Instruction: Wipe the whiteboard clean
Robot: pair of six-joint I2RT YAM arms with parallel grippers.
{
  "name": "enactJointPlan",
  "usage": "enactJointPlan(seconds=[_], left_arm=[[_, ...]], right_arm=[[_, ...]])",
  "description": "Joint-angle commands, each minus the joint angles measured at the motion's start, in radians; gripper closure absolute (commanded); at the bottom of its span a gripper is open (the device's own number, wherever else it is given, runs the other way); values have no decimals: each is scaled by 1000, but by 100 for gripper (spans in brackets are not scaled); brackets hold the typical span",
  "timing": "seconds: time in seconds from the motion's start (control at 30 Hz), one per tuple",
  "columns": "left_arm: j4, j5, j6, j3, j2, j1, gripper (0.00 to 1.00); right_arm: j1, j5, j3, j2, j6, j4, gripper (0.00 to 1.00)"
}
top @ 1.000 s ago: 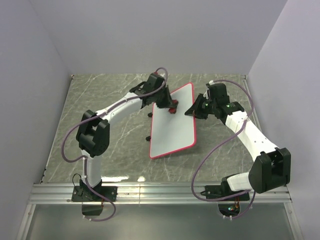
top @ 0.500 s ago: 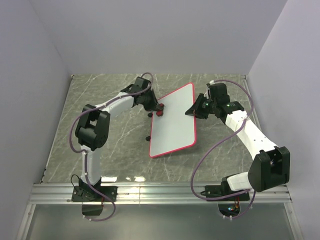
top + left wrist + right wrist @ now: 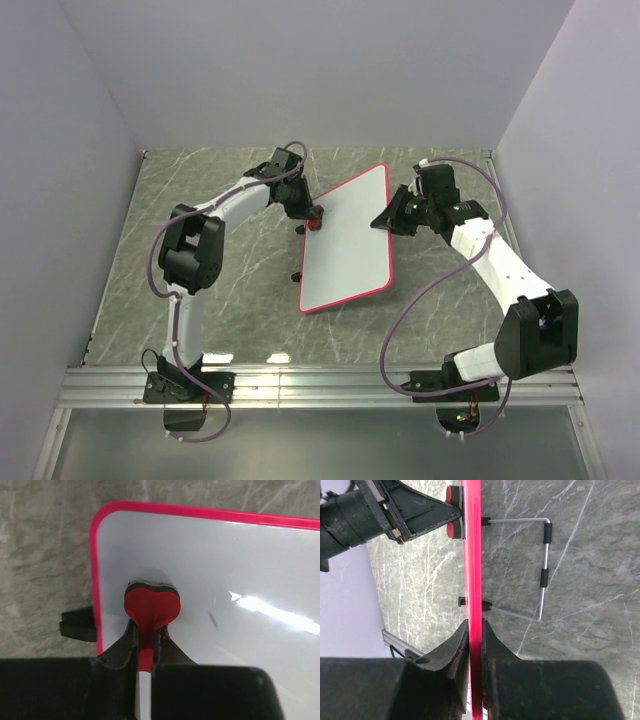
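Largest first: marbled grey table (image 3: pixel 223 180), and near its middle, leaning up on a prop rather than lying flat, the whiteboard (image 3: pixel 345 240) with its thin red frame. Probably light, stiff and thin. Glossy too, so slippery on the face and apt to skate or tip under a sideways push. Best taken by the frame, at the edge, never on the writing face. Held exactly so by the right gripper (image 3: pixel 474 630), fingers pinched together on the red rim of the right long side, steadying against the wipe. Across from it, the left gripper (image 3: pixel 145 632), clamped tight on the narrow waist of a small red eraser (image 3: pixel 151 604), felt pressed to the board close to the rounded far-left corner. From overhead, only the layout: both grippers meeting at the far half of the board, surface seemingly blank. From the left wrist, something missed above: a faint short dark stroke (image 3: pixel 212 620) right of the eraser, likely leftover ink, plus a black clip (image 3: pixel 77 625) jutting outside the frame. From the right wrist, the board edge-on and, behind it, a bent wire stand (image 3: pixel 545 565) with black sleeves, hidden from overhead and proof of the tilt. Worth gentle pressure, then — risk of flexing or sliding on that wire leg otherwise.
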Motion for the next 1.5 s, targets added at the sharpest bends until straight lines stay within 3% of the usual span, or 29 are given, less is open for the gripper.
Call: enactJointPlan(seconds=[0.0, 0.13, 0.47, 0.77, 1.0, 1.1, 1.2, 1.33, 1.47], left_arm=[[-17, 148, 30, 161, 40, -102, 100], [-45, 179, 33, 255, 67, -126, 100], [-52, 124, 26, 186, 57, -93, 100], [-192, -43, 78, 301, -114, 27, 100], [-239, -286, 136, 42, -261, 162, 100], [-195, -289, 162, -131, -312, 180, 100], [-164, -347, 150, -257, -331, 183, 100], [-114, -353, 134, -380, -328, 185, 98], [-84, -355, 145, -422, -323, 183, 84]], right_arm=[[13, 56, -19, 39, -92, -55, 100], [13, 53, -29, 39, -90, -49, 100], [8, 61, -26, 28, -107, -58, 100], [-4, 53, -24, 18, -104, -60, 100], [-5, 38, -27, 11, -95, -46, 100], [-4, 21, -36, 10, -90, -35, 100], [-4, 10, -46, 13, -84, -27, 91], [-5, 3, -58, 5, -78, -21, 63], [-5, 20, -59, -18, -82, -32, 57]])
